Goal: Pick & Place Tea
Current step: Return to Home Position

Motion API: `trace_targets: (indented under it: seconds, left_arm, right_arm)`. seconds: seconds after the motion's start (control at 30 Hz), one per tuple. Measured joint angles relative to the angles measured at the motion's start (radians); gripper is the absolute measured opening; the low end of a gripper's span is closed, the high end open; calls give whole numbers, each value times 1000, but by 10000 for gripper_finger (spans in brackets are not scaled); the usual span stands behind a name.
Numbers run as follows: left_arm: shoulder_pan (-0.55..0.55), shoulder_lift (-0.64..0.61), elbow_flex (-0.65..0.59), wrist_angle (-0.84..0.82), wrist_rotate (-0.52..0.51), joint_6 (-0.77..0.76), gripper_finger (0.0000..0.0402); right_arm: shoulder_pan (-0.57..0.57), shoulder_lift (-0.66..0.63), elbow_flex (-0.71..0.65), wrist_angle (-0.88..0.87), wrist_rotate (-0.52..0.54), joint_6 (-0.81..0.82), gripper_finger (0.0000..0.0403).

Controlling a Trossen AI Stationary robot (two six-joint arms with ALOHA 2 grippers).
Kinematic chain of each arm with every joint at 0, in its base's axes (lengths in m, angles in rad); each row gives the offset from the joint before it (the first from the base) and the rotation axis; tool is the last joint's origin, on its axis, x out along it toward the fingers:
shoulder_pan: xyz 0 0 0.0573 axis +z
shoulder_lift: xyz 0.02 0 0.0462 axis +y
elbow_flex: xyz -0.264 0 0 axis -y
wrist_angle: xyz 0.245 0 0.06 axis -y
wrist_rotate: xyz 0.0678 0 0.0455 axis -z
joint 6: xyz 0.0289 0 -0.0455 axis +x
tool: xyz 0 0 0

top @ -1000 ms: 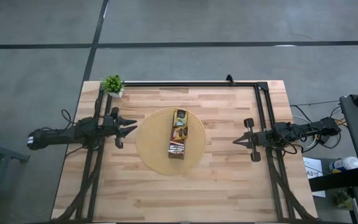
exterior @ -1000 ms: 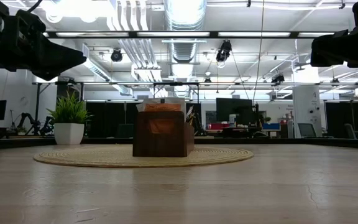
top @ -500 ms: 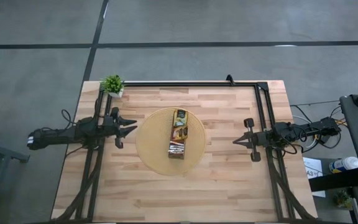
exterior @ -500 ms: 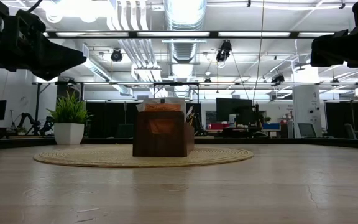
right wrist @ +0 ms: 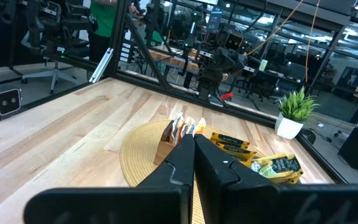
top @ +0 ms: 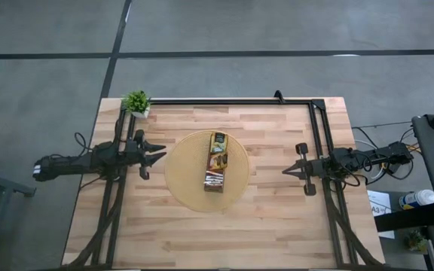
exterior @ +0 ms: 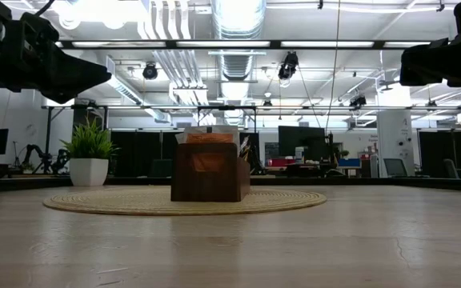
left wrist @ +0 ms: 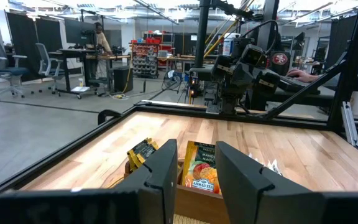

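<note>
2 grippers, both empty. The left gripper [top: 160, 154] has its fingers a narrow gap apart. The right gripper [top: 285, 172] has its fingers pressed together. Each hangs above the table [top: 277, 226] with fingertips aimed inward.

The tea bags [left wrist: 202, 171] sit ahead of both sets of fingertips, midway between the 2 grippers. They are packed on edge in the long wooden box [top: 216, 172] on the round mat [top: 183, 177], well apart from either gripper.

Progress: every tea bag I can see is in the box, so I judge the placing done. Only parking the arms seems to be left.

Orientation: the box's long axis runs across the line joining the 2 grippers, slightly skewed. The tea bags stand with their top edges up. 1 orange bag turns its printed face toward the left gripper.
</note>
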Motion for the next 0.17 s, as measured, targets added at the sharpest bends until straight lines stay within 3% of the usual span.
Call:
trace_targets:
  seconds: [0.17]
  left_arm:
    - [0,0,0,0,0,0,104]
  right_arm:
    - [0,0,0,0,0,0,8]
